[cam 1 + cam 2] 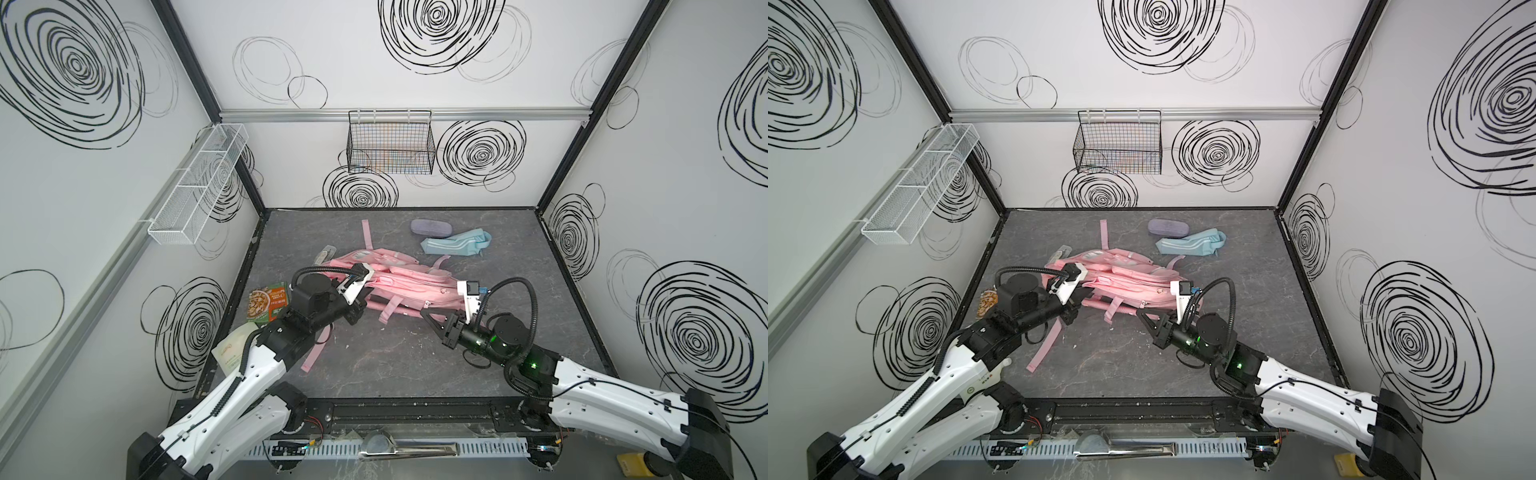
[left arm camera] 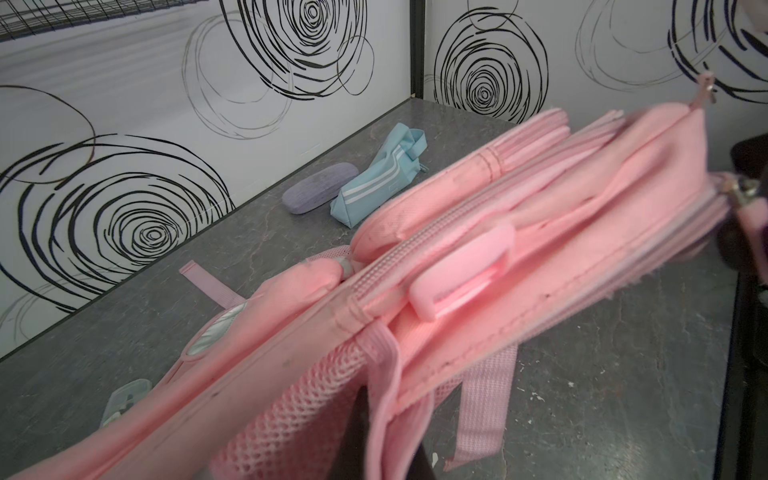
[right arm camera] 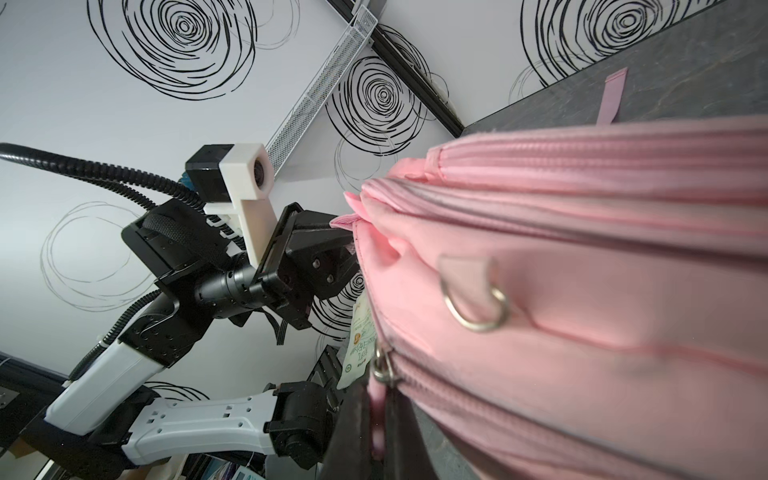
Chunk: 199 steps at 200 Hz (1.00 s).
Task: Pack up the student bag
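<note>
The student bag (image 1: pixel 399 278) (image 1: pixel 1125 276) is a pink backpack mid-table, its near side held up off the table, straps spread around it. My left gripper (image 1: pixel 363 300) (image 1: pixel 1080 297) is at its left end. In the left wrist view the left gripper (image 2: pixel 388 432) is shut on the bag's pink trim beside the mesh pocket (image 2: pixel 291 411). My right gripper (image 1: pixel 424 311) (image 1: pixel 1140 312) is at the bag's near right edge. In the right wrist view the right gripper (image 3: pixel 379 424) is shut on a pink zipper pull (image 3: pixel 377 399) under the bag (image 3: pixel 582 249).
A light-blue pouch (image 1: pixel 455 245) and a purple case (image 1: pixel 430 227) lie behind the bag. A food packet (image 1: pixel 269 305) and a beige packet (image 1: pixel 232 351) sit by the left arm. A black wire basket (image 1: pixel 390 143) and a white mesh rack (image 1: pixel 199 183) hang on the walls.
</note>
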Tool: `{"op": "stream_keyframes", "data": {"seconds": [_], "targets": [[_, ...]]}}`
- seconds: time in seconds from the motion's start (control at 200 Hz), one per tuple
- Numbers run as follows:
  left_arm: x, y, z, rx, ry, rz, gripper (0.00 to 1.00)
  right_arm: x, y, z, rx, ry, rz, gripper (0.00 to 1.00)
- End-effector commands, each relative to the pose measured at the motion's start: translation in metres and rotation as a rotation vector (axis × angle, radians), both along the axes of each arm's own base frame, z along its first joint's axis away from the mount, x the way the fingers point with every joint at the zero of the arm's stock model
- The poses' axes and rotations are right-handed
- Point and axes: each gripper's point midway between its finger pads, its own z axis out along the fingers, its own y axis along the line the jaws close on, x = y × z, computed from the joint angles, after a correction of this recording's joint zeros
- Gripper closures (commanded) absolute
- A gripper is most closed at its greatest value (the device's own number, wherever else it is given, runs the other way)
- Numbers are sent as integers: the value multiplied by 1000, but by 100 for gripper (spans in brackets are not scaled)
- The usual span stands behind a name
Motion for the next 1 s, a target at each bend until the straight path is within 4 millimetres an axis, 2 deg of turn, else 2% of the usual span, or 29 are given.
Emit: {"op": "stream_keyframes", "data": {"seconds": [0.0, 0.04, 0.06, 0.1, 0.135, 0.245, 0.355, 0.46, 0.54, 0.665, 0.765, 0.885, 0.991], "targets": [[14, 22, 36, 7, -187, 115, 88, -9, -6, 54, 144, -100, 32, 100], [4, 15, 40, 27, -223, 54, 61, -12, -1, 57, 136, -106, 61, 100], [0, 12, 43, 39, -242, 26, 51, -14, 2, 58, 133, -107, 77, 100], [-10, 6, 46, 62, -272, -22, 42, -17, 8, 61, 124, -108, 108, 100], [-18, 1, 50, 79, -299, -57, 40, -19, 12, 63, 121, -110, 135, 100], [-49, -15, 62, 135, -366, -198, 40, -28, 23, 71, 140, -123, 211, 100], [-91, -34, 57, 231, -421, -414, 42, -35, 30, 74, 157, -120, 259, 100], [-110, -46, 53, 264, -444, -499, 41, -40, 35, 71, 149, -118, 286, 100], [-114, -57, 44, 289, -428, -537, 42, -42, 35, 70, 147, -118, 289, 100], [-118, -74, 19, 350, -361, -618, 45, -43, 33, 73, 151, -130, 285, 100], [-110, -79, 8, 377, -341, -599, 46, -47, 35, 76, 148, -142, 312, 100], [-98, -77, 14, 373, -380, -535, 47, -53, 39, 72, 136, -135, 340, 100], [-101, -75, 29, 327, -430, -528, 50, -55, 40, 67, 129, -129, 350, 100]]}}
